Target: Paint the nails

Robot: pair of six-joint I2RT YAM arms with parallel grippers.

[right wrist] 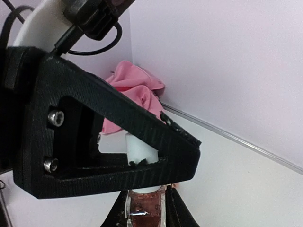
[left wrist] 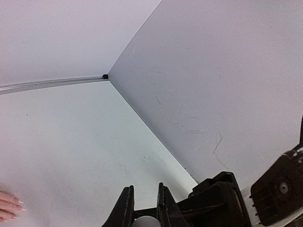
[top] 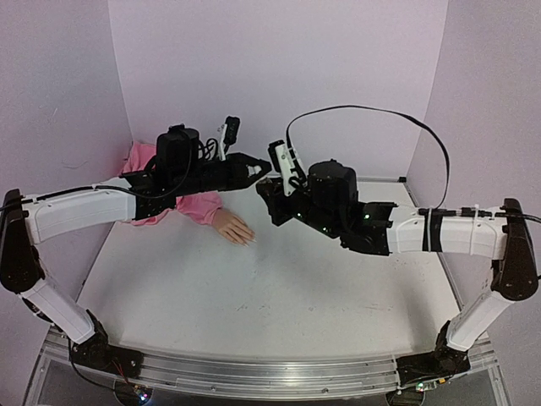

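Observation:
The flesh-coloured mannequin hand (top: pixel 232 226) lies on the table with its pink sleeve (top: pixel 193 205) toward the back left corner. Its pale nails (top: pixel 250 241) point to the front right, and its fingertips show in the left wrist view (left wrist: pixel 9 206). Above the table my right gripper (right wrist: pixel 146 195) is shut on the polish bottle (right wrist: pixel 144 213), which holds reddish-brown polish. My left gripper (left wrist: pixel 144 202) is shut on the bottle's white cap (right wrist: pixel 140 147), seen as a white dome in the left wrist view (left wrist: pixel 146 221). The two grippers meet behind the hand (top: pixel 264 176).
Pale walls enclose the white table (top: pixel 279 296) at the back and sides. A metal strip (right wrist: pixel 236 139) runs along the back wall's foot. A black cable (top: pixel 380 114) arches over the right arm. The pink fabric is bunched in the back left corner (right wrist: pixel 137 87).

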